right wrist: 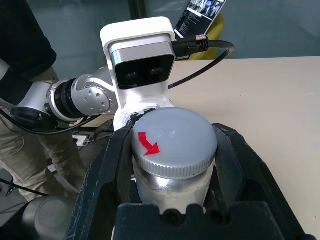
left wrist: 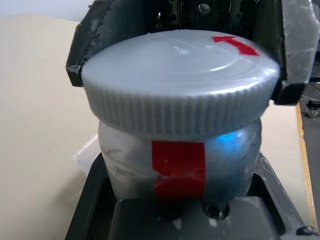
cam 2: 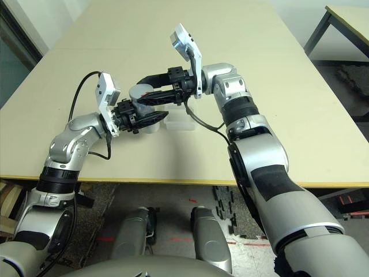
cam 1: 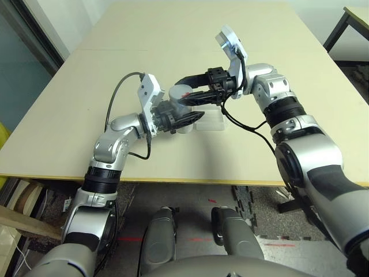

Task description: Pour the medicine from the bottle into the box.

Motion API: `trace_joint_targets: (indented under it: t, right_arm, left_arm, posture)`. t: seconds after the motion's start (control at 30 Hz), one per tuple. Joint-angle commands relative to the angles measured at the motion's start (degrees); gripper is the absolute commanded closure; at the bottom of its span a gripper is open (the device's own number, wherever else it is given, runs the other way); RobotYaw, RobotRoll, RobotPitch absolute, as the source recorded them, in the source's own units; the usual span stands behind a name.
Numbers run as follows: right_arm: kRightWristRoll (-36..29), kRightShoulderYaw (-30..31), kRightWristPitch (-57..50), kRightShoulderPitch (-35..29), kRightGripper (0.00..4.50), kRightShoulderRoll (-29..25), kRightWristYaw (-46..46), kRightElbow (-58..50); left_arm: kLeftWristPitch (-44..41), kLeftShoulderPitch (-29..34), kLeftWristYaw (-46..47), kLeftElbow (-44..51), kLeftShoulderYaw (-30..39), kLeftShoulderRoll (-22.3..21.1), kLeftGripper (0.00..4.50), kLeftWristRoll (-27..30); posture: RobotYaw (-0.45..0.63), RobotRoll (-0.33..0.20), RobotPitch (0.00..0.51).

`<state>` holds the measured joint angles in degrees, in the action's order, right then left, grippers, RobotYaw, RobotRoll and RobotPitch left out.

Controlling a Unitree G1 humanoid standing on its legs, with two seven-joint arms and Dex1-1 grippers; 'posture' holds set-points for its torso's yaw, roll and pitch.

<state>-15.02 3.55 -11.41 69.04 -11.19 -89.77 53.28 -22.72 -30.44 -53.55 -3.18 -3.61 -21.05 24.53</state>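
Left pincer (cam 1: 187, 119) clamped on body of one bottle (left wrist: 200, 165), upright above table (cam 1: 69, 115); right pincer (cam 1: 187, 86) closed round its one ribbed grey cap (right wrist: 172, 142), red arrow on top. One clear box (cam 1: 212, 120) flat on table just beside bottle. Wide bare table all round, near edge close behind arms.
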Motion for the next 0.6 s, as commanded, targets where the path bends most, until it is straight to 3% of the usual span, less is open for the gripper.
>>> trace_joint_targets:
  t: [0.03, 0.33, 0.6]
  right_arm:
    - [-0.7, -1.1, -0.3, 0.8, 1.91, -0.2, 0.3, 0.2]
    - [-2.4, -3.2, -1.3, 1.1, 1.91, -0.1, 0.9, -0.2]
    - [-9.7, -10.8, -8.2, 3.3, 1.91, 0.8, 4.3, -0.5]
  left_arm:
    - [-0.3, 0.8, -0.2, 0.8, -0.9, 0.0, 1.90, -0.2]
    - [-0.4, 0.9, -0.1, 1.1, -1.0, 0.2, 1.90, -0.2]
    - [-0.6, 1.2, 0.1, 1.2, -1.1, 0.3, 1.90, -0.1]
  posture:
    - [-0.04, 0.000, 0.131]
    - [-0.05, 0.000, 0.138]
    - [-0.04, 0.000, 0.143]
